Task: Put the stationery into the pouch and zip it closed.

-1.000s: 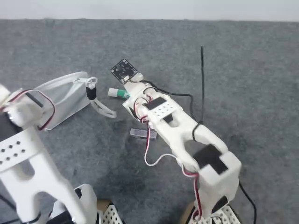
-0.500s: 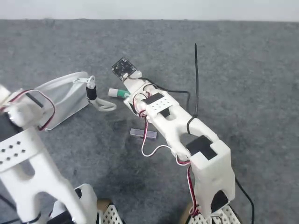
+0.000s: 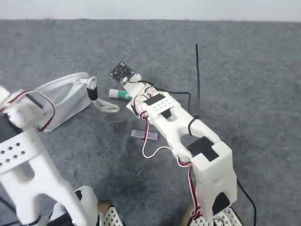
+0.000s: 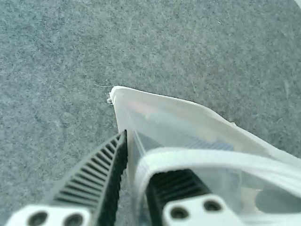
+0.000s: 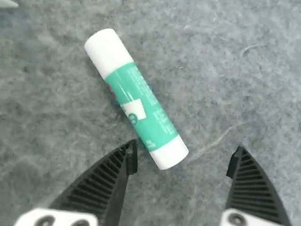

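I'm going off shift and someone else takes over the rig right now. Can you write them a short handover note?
Left gripper: shut on the pouch rim, one jaw inside the mouth.
Right gripper: open, low over the glue stick, a jaw on either side of its end, not gripping.
A small flat piece lies on the carpet beside the right arm.
Done: some items show through the pouch wall.
Left: put the glue stick and flat piece into the pouch, then zip it.
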Controlling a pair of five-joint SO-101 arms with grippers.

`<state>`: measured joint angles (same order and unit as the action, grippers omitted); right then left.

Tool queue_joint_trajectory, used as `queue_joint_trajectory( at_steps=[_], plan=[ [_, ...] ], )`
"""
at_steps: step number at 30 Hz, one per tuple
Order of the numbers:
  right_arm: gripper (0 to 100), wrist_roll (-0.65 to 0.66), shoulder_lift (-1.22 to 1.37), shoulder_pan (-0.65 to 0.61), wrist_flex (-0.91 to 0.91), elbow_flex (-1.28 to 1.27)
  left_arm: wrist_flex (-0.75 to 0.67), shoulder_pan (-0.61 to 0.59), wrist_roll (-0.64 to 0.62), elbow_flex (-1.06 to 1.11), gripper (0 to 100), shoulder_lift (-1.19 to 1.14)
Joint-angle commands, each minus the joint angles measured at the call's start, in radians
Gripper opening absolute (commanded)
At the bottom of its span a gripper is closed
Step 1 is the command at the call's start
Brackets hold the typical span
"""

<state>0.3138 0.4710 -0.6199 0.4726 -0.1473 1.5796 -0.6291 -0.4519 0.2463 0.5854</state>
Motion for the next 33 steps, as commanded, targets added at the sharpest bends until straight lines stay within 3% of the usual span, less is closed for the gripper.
queue_joint_trajectory(
  at_steps=[1, 7, 13, 15, 20, 33],
  plan=[
    [29.6, 0.011, 0.007, 0.008, 0.001, 0.061, -0.040, 0.000, -0.012, -0.004, 1, -0.002],
    [26.6, 0.012, 0.059, 0.001, -0.019, 0.080, -0.040, 0.000, -0.012, -0.004, 1, -0.002],
    [0.0, 0.012, 0.059, -0.002, -0.025, 0.087, -0.040, 0.000, -0.012, -0.004, 1, -0.002],
    [3.6, 0.008, 0.059, 0.001, -0.018, 0.092, -0.040, 0.000, -0.012, -0.004, 1, -0.002],
    [0.8, 0.006, 0.059, 0.004, -0.008, 0.087, -0.040, 0.000, -0.011, -0.004, 1, -0.002],
    [0.6, 0.008, -0.108, 0.047, 0.337, 0.087, -0.046, -0.034, -0.009, -0.004, 1, -0.002]
  ],
)
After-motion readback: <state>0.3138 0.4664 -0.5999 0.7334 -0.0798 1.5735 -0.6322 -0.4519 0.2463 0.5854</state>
